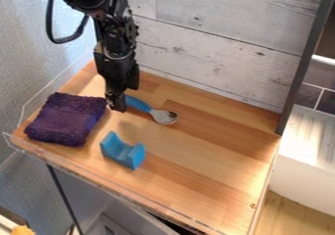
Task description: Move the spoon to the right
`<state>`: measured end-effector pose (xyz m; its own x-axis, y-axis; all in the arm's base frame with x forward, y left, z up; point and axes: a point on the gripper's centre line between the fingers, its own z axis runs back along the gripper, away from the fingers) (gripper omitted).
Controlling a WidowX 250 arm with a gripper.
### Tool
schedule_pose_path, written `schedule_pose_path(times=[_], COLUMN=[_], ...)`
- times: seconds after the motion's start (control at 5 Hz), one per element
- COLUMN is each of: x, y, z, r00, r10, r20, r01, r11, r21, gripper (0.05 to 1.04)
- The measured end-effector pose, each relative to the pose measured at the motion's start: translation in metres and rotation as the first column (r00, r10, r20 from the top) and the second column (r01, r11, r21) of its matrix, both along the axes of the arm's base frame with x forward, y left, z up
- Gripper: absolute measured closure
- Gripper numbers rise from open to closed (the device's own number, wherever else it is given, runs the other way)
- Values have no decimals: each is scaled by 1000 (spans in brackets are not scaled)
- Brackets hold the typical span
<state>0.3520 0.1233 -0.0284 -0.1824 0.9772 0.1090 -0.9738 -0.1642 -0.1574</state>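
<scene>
The black gripper [118, 104] hangs down at the upper left of the wooden work surface, its tip at the handle end of the spoon [162, 116]. The spoon has a blue handle and a metal bowl that points to the lower right. Part of the handle is hidden behind the gripper. Whether the gripper holds the handle cannot be made out.
A folded purple cloth [67, 119] lies just left of the gripper. In front of the spoon stands a blue curved block [122, 151]. The wooden table [216, 155] has a clear raised edge at left and front, and a whitish plank wall [209, 53] behind.
</scene>
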Motion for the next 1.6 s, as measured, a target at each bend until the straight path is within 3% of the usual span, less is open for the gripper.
schedule_pose_path(times=[0.4,0.8,1.0,1.2,1.4,1.6], x=[4,9,6,3,2,2], y=[-4,-3,-5,-13,-23,-44], z=[-16,-18,-18,-16,6,34], r00=[999,999,999,992,970,921], r10=[-4,-6,-8,-123,-243,-387], r20=[-43,-40,-37,-27,7,42], r01=[6,9,10,123,243,386], r11=[999,997,998,992,970,922], r21=[33,70,64,14,9,34], gripper=[137,655,666,667,667,667])
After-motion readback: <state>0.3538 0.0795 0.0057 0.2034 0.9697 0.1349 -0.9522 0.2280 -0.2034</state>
